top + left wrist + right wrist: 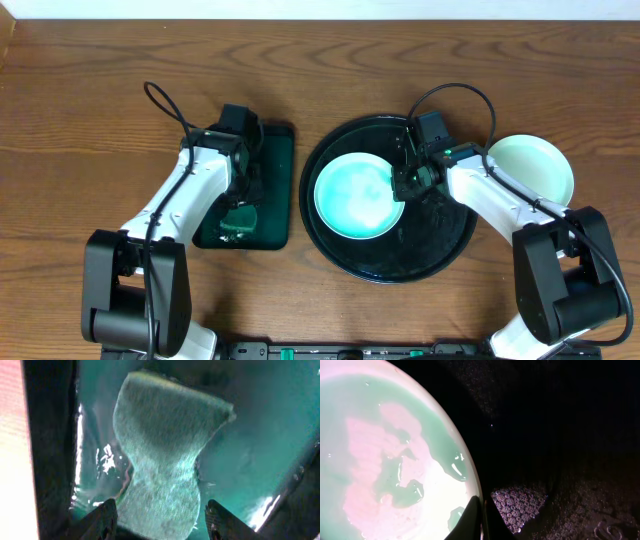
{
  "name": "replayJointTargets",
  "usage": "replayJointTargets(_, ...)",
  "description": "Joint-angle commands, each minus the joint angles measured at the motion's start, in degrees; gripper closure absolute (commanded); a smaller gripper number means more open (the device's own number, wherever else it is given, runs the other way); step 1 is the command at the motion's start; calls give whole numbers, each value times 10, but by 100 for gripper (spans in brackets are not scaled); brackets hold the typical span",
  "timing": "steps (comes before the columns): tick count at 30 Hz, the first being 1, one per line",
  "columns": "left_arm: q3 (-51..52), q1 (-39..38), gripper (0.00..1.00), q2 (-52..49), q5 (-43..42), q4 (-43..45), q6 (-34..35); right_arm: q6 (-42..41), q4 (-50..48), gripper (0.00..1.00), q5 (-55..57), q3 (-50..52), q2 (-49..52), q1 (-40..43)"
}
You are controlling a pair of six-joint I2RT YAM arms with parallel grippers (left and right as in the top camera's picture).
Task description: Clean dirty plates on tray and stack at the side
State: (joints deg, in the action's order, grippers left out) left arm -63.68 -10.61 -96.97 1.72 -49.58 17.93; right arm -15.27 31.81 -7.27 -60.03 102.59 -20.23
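Observation:
A white plate (355, 195) covered with a green film lies on the left half of the round black tray (430, 240). My right gripper (402, 187) is shut on this plate's right rim; the right wrist view shows the fingers (470, 520) pinching the edge of the plate (395, 460), which carries green smears. A second, pale green plate (535, 168) sits on the table to the right of the tray. My left gripper (161, 505) stands open over a wet greenish sponge (165, 450), whose near end lies between the fingers.
The sponge (238, 218) lies in a small rectangular dark green tray (275, 160), left of the black tray, with the left arm above it. The wet black tray floor (560, 435) fills the right wrist view beside the plate. The wooden table (80, 120) surrounds everything.

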Motion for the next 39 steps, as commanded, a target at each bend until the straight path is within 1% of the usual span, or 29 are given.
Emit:
replayJointTargets(1, -52, 8, 42, 29, 7, -17, -3, 7, -2, 99, -7, 2, -7, -5)
replayJointTargets(4, -80, 27, 41, 61, 7, -26, -3, 8, -1, 99, -7, 2, -7, -6)
replayJointTargets(6, -88, 45, 37, 83, 7, -26, -3, 8, -1, 99, -7, 2, -7, -5)
replayJointTargets(10, -93, 112, 36, 133, 7, -27, 4, 7, -1, 99, -7, 2, -7, -5)
replayJointTargets(14, -93, 186, 26, 162, 7, -34, 3, 7, -1, 99, -7, 2, -7, -5)
replayJointTargets(17, -93, 231, 25, 167, 7, -40, 3, 7, -1, 98, -7, 2, -7, -5)
replayJointTargets(19, -92, 249, 24, 167, 6, -40, 3, 7, -1, 96, -7, 2, -7, -6)
replayJointTargets(20, -92, 255, 21, 166, 6, -40, 3, 8, -1, 96, -7, 2, -7, -5)
replayJointTargets(25, -92, 266, 20, 165, 7, -40, 3, 8, -1, 94, -7, 2, -7, -5)
replayJointTargets(26, -92, 266, 20, 165, 7, -40, 3, 8, -1, 93, -7, 2, -7, -5)
replayJointTargets(29, -92, 266, 20, 165, 7, -40, 3, 8, -1, 79, -7, 2, -7, -5)
replayJointTargets(31, -92, 266, 20, 165, 7, -40, 3, 8, -1, 73, -6, 2, -7, -5)
replayJointTargets(35, -92, 266, 20, 165, 7, -40, 3, 7, 2, 69, 18, 2, -7, -5)
replayJointTargets(39, -92, 266, 20, 165, 7, -40, 3, 7, 0, 67, 19, 2, -7, -5)
